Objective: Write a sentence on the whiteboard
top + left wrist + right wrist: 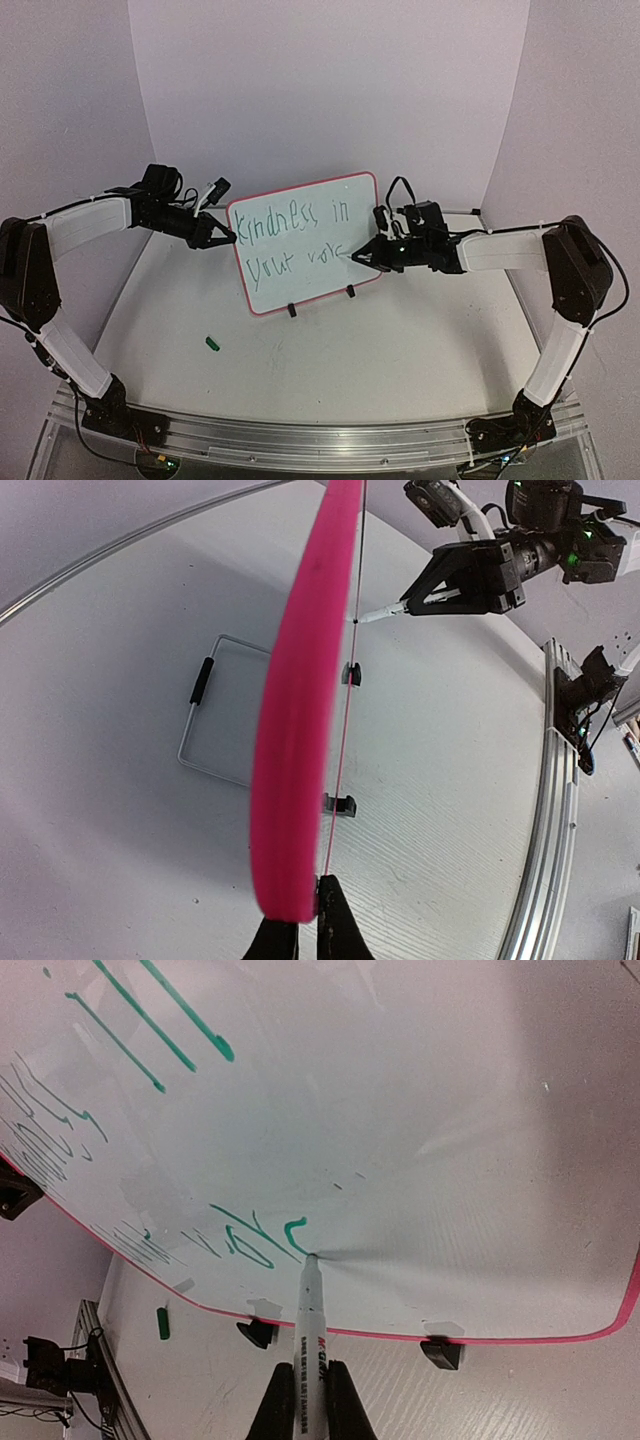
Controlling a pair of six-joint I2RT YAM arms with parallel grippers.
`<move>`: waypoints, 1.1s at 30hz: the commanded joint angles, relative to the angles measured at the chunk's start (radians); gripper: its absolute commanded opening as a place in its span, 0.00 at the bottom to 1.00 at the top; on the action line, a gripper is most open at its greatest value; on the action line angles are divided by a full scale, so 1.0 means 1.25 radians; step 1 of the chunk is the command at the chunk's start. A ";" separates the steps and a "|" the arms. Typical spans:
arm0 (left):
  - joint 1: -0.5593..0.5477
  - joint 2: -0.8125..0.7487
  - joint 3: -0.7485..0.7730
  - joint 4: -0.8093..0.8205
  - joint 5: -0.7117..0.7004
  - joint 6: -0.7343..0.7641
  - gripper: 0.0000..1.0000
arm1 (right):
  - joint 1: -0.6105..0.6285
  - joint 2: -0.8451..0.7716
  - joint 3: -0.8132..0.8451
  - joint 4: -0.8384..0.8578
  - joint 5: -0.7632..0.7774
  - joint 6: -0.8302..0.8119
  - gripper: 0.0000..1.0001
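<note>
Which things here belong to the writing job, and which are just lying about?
In use: the whiteboard, the sentence, the marker in the right gripper, the left gripper clamping the board's edge.
Lying about: a small green piece on the table, perhaps a cap; a wire frame behind the board.

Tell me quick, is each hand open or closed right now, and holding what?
Left hand: closed on the red edge of the whiteboard.
Right hand: closed on a marker, tip touching the board.
</note>
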State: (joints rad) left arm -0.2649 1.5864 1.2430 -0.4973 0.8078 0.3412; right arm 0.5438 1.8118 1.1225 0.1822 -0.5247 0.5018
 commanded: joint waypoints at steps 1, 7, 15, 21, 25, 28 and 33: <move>-0.015 0.009 0.008 -0.026 -0.057 0.026 0.00 | -0.007 -0.028 0.003 0.006 0.046 -0.004 0.00; -0.015 0.008 0.008 -0.026 -0.057 0.025 0.00 | -0.010 -0.038 0.032 -0.002 0.052 -0.007 0.00; -0.015 0.007 0.008 -0.026 -0.056 0.026 0.00 | -0.015 -0.064 0.064 -0.014 0.063 -0.018 0.00; -0.015 0.006 0.008 -0.026 -0.057 0.026 0.00 | -0.019 -0.077 0.081 -0.017 0.065 -0.023 0.00; -0.016 0.006 0.008 -0.026 -0.057 0.025 0.00 | -0.020 -0.072 0.081 -0.016 0.061 -0.024 0.00; -0.015 0.005 0.008 -0.026 -0.056 0.025 0.00 | -0.020 -0.059 0.074 -0.016 0.055 -0.021 0.00; -0.015 0.006 0.008 -0.027 -0.057 0.025 0.00 | -0.020 -0.039 0.055 -0.014 0.035 -0.014 0.00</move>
State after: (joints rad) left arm -0.2649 1.5864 1.2430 -0.4973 0.8078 0.3412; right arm 0.5255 1.7504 1.1896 0.1417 -0.4675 0.4900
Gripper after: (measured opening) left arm 0.040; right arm 0.066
